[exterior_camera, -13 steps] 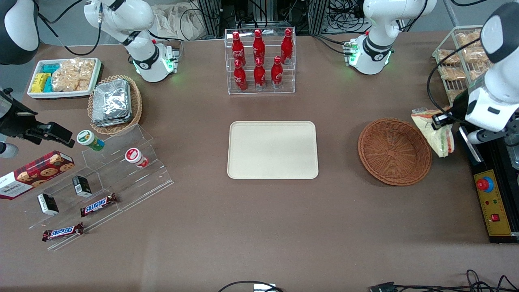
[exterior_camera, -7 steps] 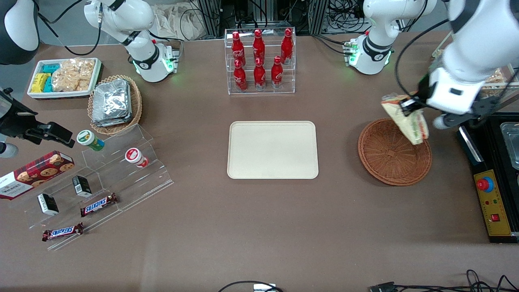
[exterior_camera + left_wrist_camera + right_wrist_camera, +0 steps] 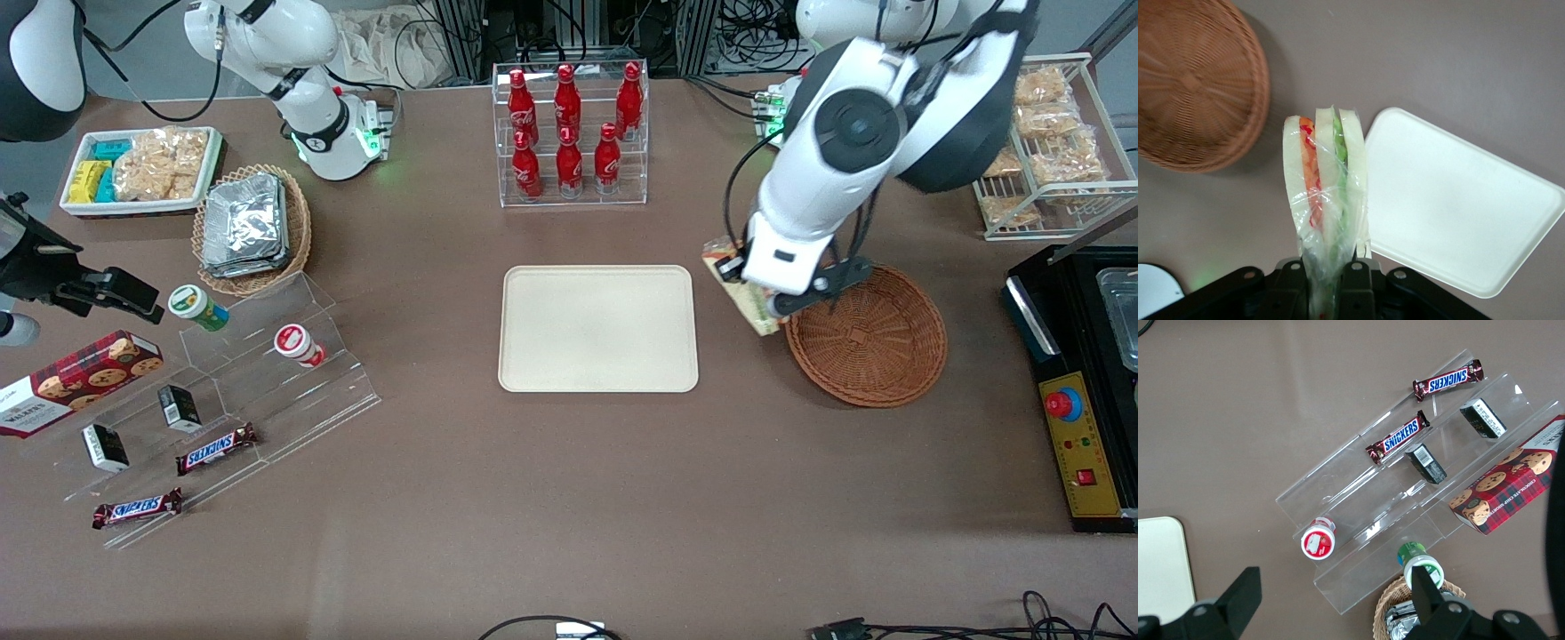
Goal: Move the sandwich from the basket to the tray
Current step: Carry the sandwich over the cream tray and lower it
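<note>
Pincer: the working arm's black two-finger pincer [image 3: 1326,283] is clamped on the wrap at one end of the sandwich, so the wedge hangs out from the fingers with its filling edge toward the wrist camera.

Sandwich: the small triangular wedge sandwich in clear wrap, pale bread with green and red-orange stripes [image 3: 745,298], is in the air between basket and tray, touching neither. In the front view it sits at about 9 o'clock of the basket and 3 o'clock of the tray.

Why held so: pinching the end leaves the long body free, likely so it can be lowered flat onto the tray without the fingers meeting the rim.

Basket: the round, shallow, reddish-brown woven wicker basket [image 3: 876,342] lies empty on the brown tabletop [image 3: 569,498]; its load is already out.

Tray: the flat rectangular cream-beige plastic tray with rounded corners [image 3: 597,327] lies bare, near the basket, a short carry away.

Wrist view: the sandwich [image 3: 1325,193] covers part of the tray's [image 3: 1458,207] near edge, with the basket [image 3: 1195,80] off to one side, so the carry is not yet over the tray's middle.

Change from half a second ago: the sandwich was then over the basket's rim at about 1 o'clock; it has crossed the basket and cleared its tray-side rim. The arm has swung in with it.

Unchanged: basket and tray have not shifted.
</note>
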